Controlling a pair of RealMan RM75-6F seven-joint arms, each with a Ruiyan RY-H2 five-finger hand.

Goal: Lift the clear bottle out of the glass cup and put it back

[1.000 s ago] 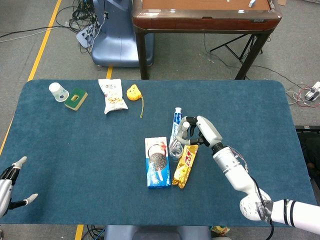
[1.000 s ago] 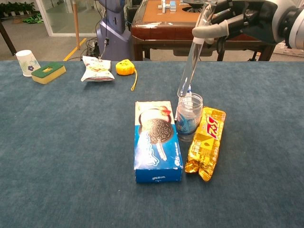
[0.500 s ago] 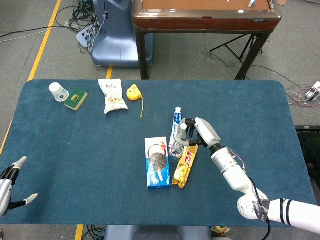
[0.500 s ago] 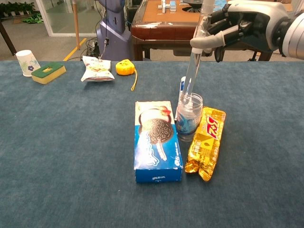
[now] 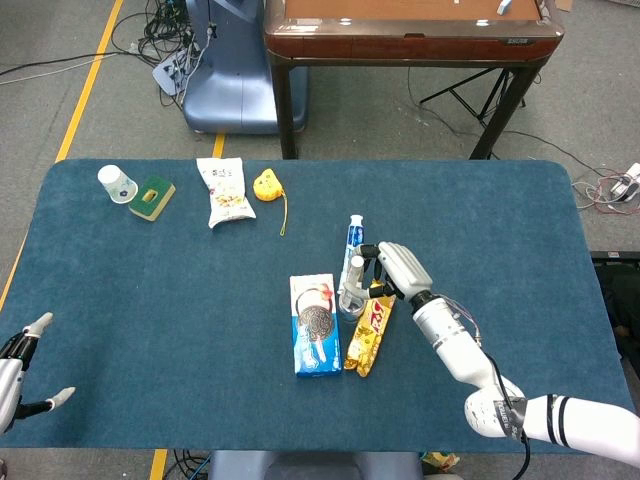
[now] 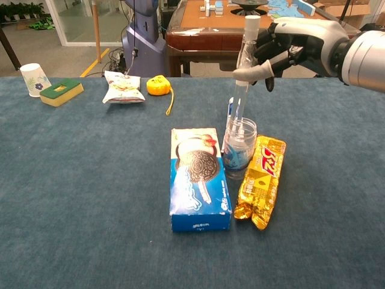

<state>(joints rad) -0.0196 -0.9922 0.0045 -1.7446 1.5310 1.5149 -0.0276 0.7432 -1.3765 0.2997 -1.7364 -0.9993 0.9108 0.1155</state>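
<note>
A slim clear bottle (image 6: 242, 90) with a white cap stands nearly upright, its lower end inside the glass cup (image 6: 240, 147) at mid table. My right hand (image 6: 287, 47) grips the bottle near its top, thumb in front and fingers behind it. From the head view the bottle (image 5: 354, 278) rises out of the cup (image 5: 350, 301), with the right hand (image 5: 396, 268) just to its right. My left hand (image 5: 22, 368) hangs off the table's near left edge, fingers spread and holding nothing.
A blue cookie box (image 6: 198, 176) lies left of the cup and a yellow snack bar (image 6: 260, 180) right of it. A toothpaste tube (image 5: 352, 240) lies behind the cup. A paper cup (image 6: 33, 79), sponge (image 6: 61, 91), snack bag (image 6: 122, 87) and yellow tape measure (image 6: 159, 85) sit far left.
The right hand has come down with the bottle. Its lower end, which hung above the cup's rim a second ago, now sits inside the cup. The left hand has not moved.
</note>
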